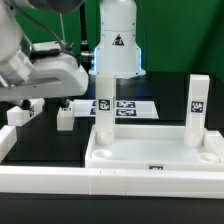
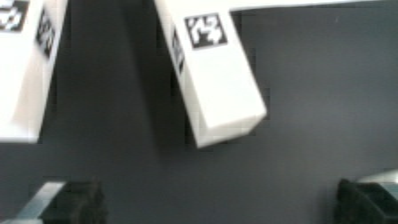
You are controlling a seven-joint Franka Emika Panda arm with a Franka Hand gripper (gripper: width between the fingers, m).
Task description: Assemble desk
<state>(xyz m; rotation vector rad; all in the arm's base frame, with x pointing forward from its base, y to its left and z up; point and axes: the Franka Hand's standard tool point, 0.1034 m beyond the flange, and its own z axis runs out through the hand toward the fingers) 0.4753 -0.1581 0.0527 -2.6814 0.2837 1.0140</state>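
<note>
Exterior view: white tabletop (image 1: 150,152) flat on the black table (image 1: 45,145), rim upward, near the front, just behind a long white rail (image 1: 60,185). Two legs standing on the tabletop: upright leg (image 1: 104,105) toward the exterior view's left, second upright leg (image 1: 197,105) toward the exterior view's right, each with a tag facing the camera. Two more legs on the table, apart from the tabletop, at the exterior view's left: loose leg (image 1: 17,115) and second loose leg (image 1: 66,118). Marker board (image 1: 128,104) farther back, in front of the robot base (image 1: 118,40).

Wrist view: gripper (image 2: 217,200) wide open, dark fingers (image 2: 63,200) well apart, nothing between them. Suspended over the dark table above two tagged white legs lying side by side, touching neither.
</note>
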